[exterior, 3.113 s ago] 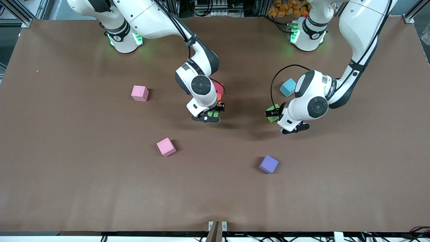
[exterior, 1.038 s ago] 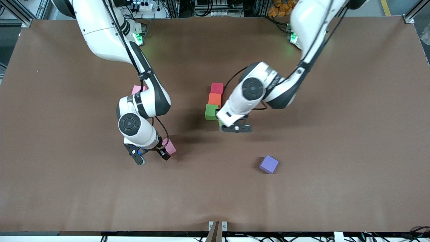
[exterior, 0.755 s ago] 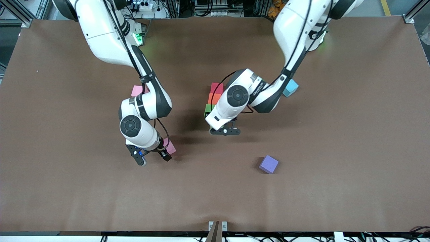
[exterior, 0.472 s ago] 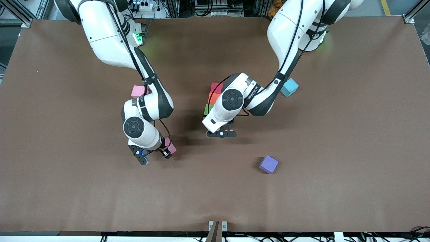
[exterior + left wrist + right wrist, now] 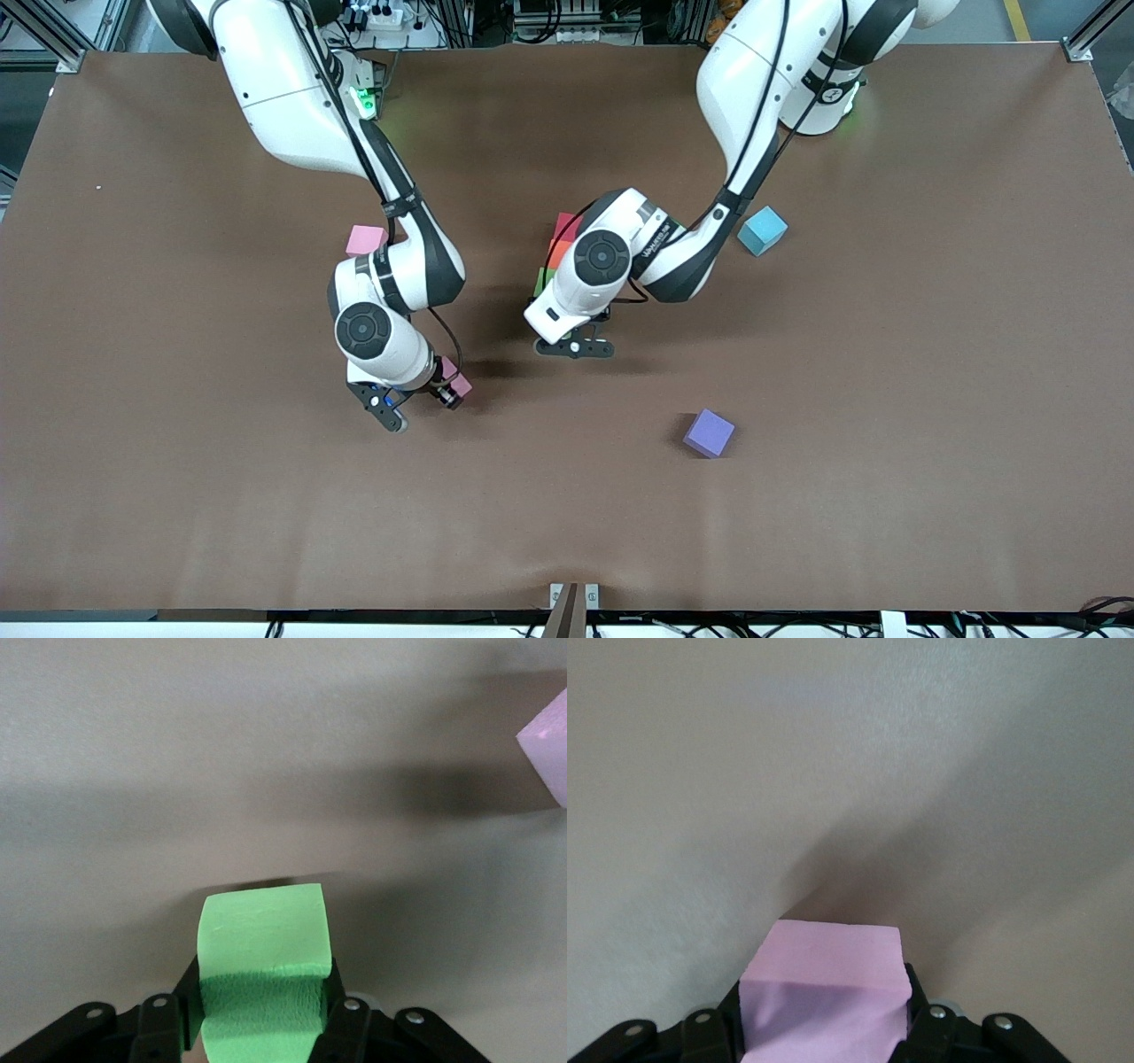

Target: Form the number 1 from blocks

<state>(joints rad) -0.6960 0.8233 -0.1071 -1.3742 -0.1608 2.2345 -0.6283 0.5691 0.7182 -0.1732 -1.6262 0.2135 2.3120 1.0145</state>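
A column of blocks stands mid-table: crimson red [image 5: 565,221], orange [image 5: 555,249] and green [image 5: 539,282], all partly hidden by the left arm's wrist. My left gripper [image 5: 572,342] hangs just over the table beside the green end of that column. It is shut on the second green block [image 5: 263,943], which does not show in the front view. My right gripper [image 5: 443,387] is shut on a pink block [image 5: 461,382] [image 5: 824,988], low over the table toward the right arm's end. The left gripper [image 5: 263,997] and right gripper [image 5: 824,1014] each clamp two opposite faces.
A second pink cube [image 5: 365,239] lies beside the right arm's forearm. The light blue cube [image 5: 762,230] sits toward the left arm's end. The purple cube [image 5: 709,433] lies nearer the front camera, and the held pink block's corner [image 5: 551,749] shows in the left wrist view.
My left gripper carried its green block toward the right arm's end, now covering more of the column. My right gripper shifted slightly toward the column with the pink block.
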